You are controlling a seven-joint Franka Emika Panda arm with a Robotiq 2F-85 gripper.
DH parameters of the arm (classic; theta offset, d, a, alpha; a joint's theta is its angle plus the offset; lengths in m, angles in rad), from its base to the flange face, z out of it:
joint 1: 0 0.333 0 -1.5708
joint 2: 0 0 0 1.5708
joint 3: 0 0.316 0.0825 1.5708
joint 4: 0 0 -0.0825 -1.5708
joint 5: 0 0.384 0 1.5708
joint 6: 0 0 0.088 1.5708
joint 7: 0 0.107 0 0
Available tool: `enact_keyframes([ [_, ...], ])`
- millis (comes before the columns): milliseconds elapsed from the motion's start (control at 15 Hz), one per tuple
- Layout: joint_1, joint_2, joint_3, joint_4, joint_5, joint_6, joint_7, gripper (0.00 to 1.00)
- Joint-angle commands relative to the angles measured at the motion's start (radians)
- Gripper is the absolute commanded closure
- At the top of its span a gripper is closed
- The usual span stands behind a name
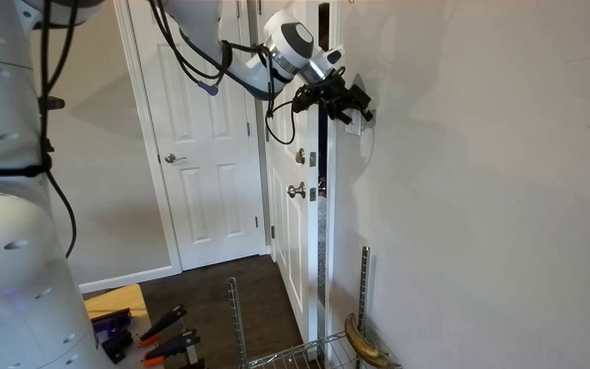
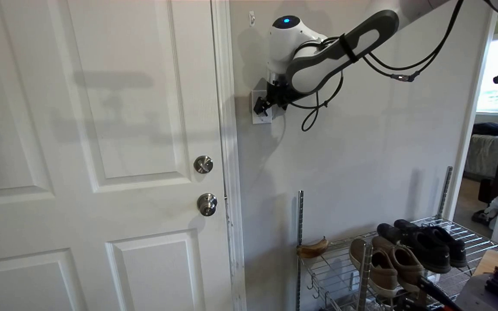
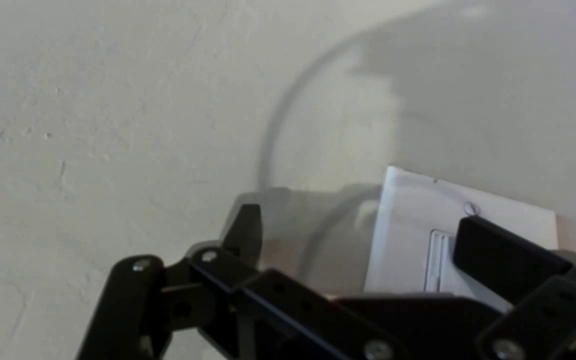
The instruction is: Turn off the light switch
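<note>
The Panda arm point(image 1: 200, 20) is white, its bulky, rounded column point(image 1: 3, 297) dotted with oval recesses point(image 1: 17, 244) and belted by a black strap point(image 1: 3, 172). Curved dark grey trim point(image 2: 387, 26) edges the limb, and a round black cap point(image 2: 278, 22) tops the wrist point(image 2: 290, 49), bearing a blue light point(image 2: 286, 20). Black cables point(image 1: 45, 61) hang in loops, one with a blue-grey connector point(image 1: 208, 88); a silvery collar point(image 1: 285, 64) rings a joint. The tool point(image 3: 360, 232) is black, with angular linkages point(image 3: 288, 305), blocky fingers point(image 3: 498, 255) and silver screws point(image 3: 378, 349).
</note>
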Motion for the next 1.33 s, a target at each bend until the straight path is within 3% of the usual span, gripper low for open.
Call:
enact_keyframes([
  [0, 0.004, -0.03, -0.008, -0.033, 0.009, 0.024, 0.023, 0.0],
  [267, 0.012, -0.111, 0.017, -0.108, 0.135, -0.037, -0.03, 0.0],
  [733, 0.004, -0.229, 0.042, -0.204, 0.132, -0.111, 0.012, 0.0],
  [1267, -0.025, -0.165, 0.034, -0.164, 0.119, -0.046, -0.025, 0.0],
])
